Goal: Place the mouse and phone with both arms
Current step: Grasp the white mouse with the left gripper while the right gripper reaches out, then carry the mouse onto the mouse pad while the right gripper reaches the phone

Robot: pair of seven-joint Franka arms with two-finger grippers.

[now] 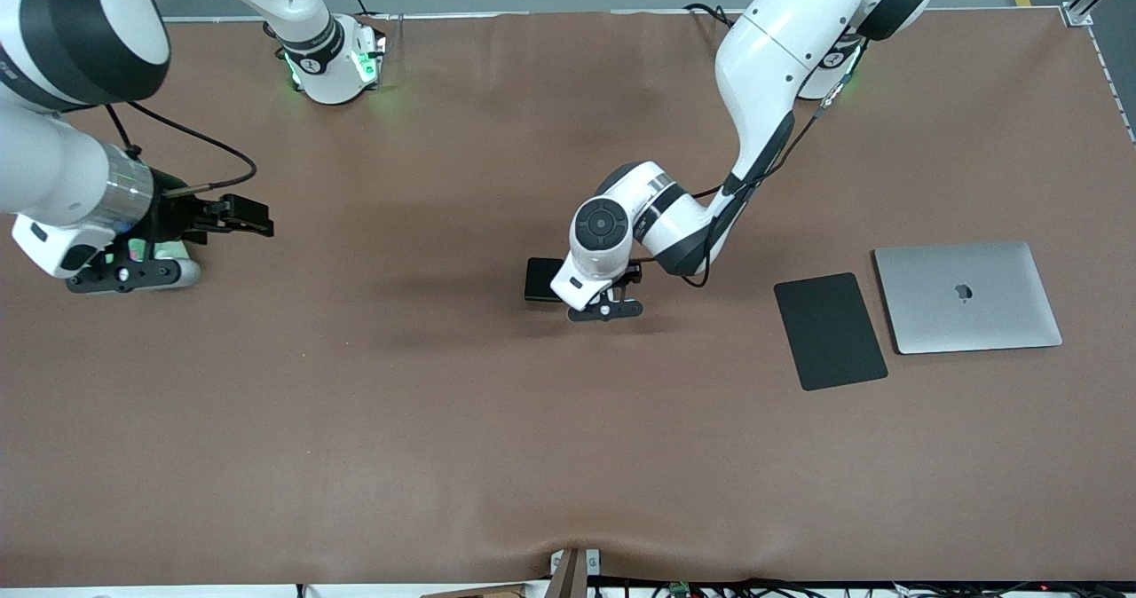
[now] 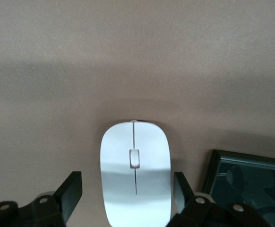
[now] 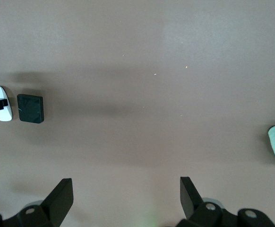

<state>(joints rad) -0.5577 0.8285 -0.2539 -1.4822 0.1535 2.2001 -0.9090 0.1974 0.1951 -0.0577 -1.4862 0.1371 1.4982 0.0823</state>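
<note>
Straddling mouse [image 2: 135, 172], left fingers [image 2: 71, 191] low

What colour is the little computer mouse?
The mouse is glossy white with a thin grey line down its middle, clearest in the left wrist view.

One mouse [image 2: 135, 175], one phone [image 1: 542, 279], one mouse pad [image 1: 830, 331], one laptop [image 1: 967, 297], two arms [image 1: 754, 92].

A robotics lab: two white robot arms [image 1: 754, 74] bolted to a brown-covered table [image 1: 444, 420], cables trailing at six o'clock.
</note>
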